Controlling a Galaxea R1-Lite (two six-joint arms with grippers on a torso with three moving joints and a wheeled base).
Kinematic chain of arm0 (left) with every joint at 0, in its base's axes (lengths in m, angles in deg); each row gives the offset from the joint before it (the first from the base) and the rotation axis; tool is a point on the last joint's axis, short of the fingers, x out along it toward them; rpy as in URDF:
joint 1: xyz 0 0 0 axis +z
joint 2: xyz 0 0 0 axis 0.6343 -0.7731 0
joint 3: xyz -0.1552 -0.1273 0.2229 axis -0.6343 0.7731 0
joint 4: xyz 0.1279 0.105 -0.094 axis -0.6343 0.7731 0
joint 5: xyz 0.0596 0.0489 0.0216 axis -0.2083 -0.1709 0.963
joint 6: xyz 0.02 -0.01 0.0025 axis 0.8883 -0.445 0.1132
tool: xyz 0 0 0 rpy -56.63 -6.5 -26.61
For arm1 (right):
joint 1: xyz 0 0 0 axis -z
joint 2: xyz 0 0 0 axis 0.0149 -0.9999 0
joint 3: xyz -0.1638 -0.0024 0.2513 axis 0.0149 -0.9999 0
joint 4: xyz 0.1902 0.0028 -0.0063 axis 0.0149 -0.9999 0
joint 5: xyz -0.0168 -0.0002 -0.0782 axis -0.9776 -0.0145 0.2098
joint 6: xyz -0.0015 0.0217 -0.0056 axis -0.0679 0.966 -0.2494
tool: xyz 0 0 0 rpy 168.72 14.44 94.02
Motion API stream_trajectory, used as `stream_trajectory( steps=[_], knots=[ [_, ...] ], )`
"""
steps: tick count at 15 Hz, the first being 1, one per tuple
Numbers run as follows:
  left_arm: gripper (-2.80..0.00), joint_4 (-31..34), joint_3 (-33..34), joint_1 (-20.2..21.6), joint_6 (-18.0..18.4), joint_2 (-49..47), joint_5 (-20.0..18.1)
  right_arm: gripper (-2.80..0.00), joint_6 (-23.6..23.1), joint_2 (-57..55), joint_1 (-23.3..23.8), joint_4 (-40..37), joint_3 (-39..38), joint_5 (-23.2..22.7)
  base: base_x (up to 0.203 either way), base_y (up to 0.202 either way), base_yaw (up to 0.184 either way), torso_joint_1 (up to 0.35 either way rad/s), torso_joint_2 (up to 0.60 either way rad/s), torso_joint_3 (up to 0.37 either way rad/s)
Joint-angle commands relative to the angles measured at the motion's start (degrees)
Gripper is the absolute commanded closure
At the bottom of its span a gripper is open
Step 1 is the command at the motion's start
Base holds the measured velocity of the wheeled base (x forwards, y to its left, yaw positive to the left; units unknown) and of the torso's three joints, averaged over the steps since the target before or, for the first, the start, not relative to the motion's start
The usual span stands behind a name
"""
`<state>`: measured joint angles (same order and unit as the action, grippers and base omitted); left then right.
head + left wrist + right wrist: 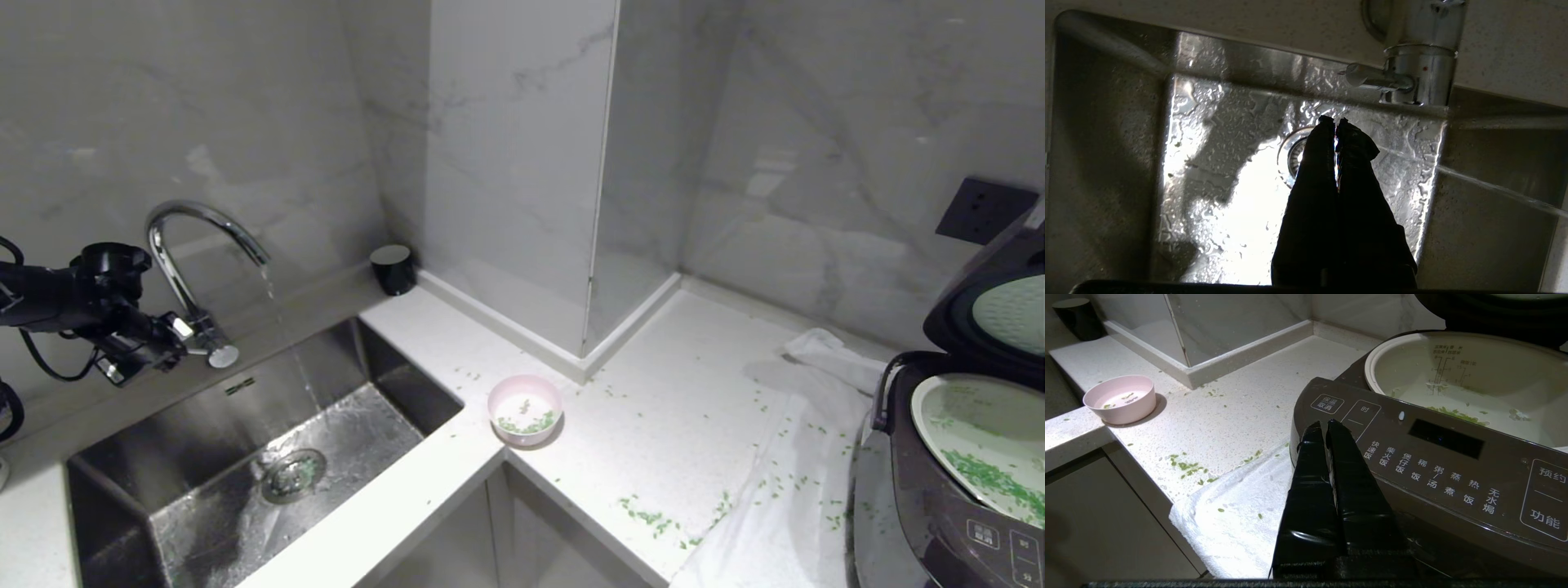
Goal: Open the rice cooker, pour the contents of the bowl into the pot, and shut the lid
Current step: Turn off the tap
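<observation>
- The left gripper (175, 347) hangs by the lever of the faucet (196, 245) over the sink (269, 457), its 2 fingers pressed together on nothing; a thin stream of water runs from the spout toward the drain (292, 474).
- The right gripper (1323, 428) is parked low in front of the rice cooker (939, 490), fingers also together and empty, just short of the button panel.
- The lid (992, 306) stands raised on its hinge, so the pot (980, 441) is exposed, with a band of the green contents (992, 482) lying inside it.
- The bowl (525, 410) sits upright on the counter (669, 392) at the corner beside the sink, well apart from the cooker; only a few green bits remain in it, and many are scattered over the counter and the white towel (784, 498).
- Judged from this, the step in hand looks like working the faucet lever, with the lid left to close afterwards.
- To do it well, the closed fingertips should meet the lever squarely near its end and push along its natural swing, not across it, so they do not slip off the wet chrome.
- The push should be slow and stop as soon as the stream changes.
- The wrist should stay clear of the water.
</observation>
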<state>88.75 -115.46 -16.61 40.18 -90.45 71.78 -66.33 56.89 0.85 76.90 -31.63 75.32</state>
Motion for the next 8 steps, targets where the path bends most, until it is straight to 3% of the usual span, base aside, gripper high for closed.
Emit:
stream_trajectory(
  steps=[1,5,8],
  knots=[
    [0.00,-0.11,-0.87,0.00,-0.23,-1.04,0.06,0.00,0.04,0.00,0.00,0.04,0.00,-0.01,0.000,0.000,0.000,0.000,0.00,0.000],
    [0.00,-1.27,-0.96,0.01,-0.58,-1.21,0.15,0.00,0.04,0.00,0.00,0.04,0.00,-0.01,0.000,0.000,0.000,0.000,0.00,0.000],
    [0.00,-3.61,-1.05,0.10,-1.83,-1.91,4.38,0.00,0.01,0.00,0.00,0.04,0.00,-0.06,0.000,0.000,0.000,0.000,0.00,0.000]
  ],
)
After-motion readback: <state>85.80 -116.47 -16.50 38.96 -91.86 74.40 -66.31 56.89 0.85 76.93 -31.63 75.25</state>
